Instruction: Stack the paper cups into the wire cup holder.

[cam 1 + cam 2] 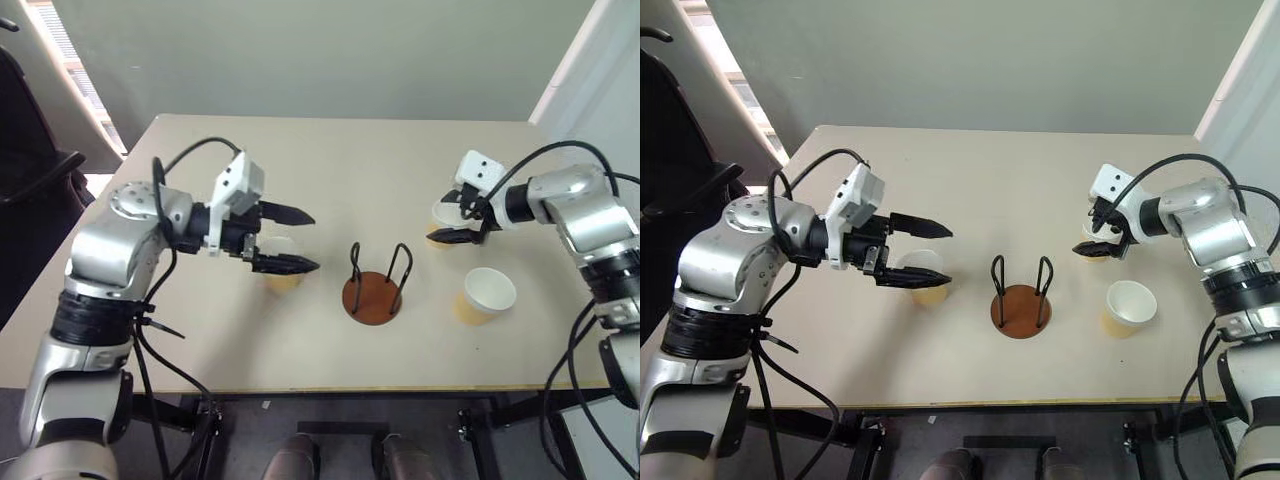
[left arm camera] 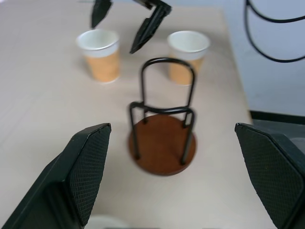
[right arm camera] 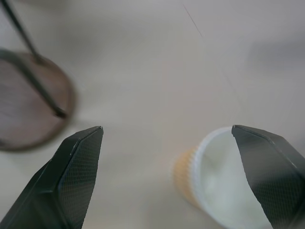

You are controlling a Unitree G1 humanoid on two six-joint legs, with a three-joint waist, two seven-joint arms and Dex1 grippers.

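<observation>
- Standing upright near the table's [image 1: 420, 160] middle: wire cup holder [image 1: 373, 296], reddish-brown base, black loops up, sitting empty
- Sitting left of the holder: one paper cup [image 1: 924, 276], upright, mouth up, on the table
- Hovering over that cup: left gripper [image 1: 292, 240], pointing right toward the holder, fingers spread wide, gripping nothing; lower fingertip overlapping the cup's rim from the head views, contact not clear
- Sitting right of the holder, slightly nearer: second paper cup [image 1: 487, 295], upright, standing free, well apart from both grippers
- Sitting farther back on the right: third paper cup [image 1: 1095, 243], upright, partly hidden behind the right gripper
- Hanging at that third cup: right gripper [image 1: 458, 217], pointing left and down, fingers wide apart, holding nothing; one fingertip overlapping the cup's rim in the right wrist view, touching or not unclear
- Showing all three cups resting on the table, none nested, none inside the holder
</observation>
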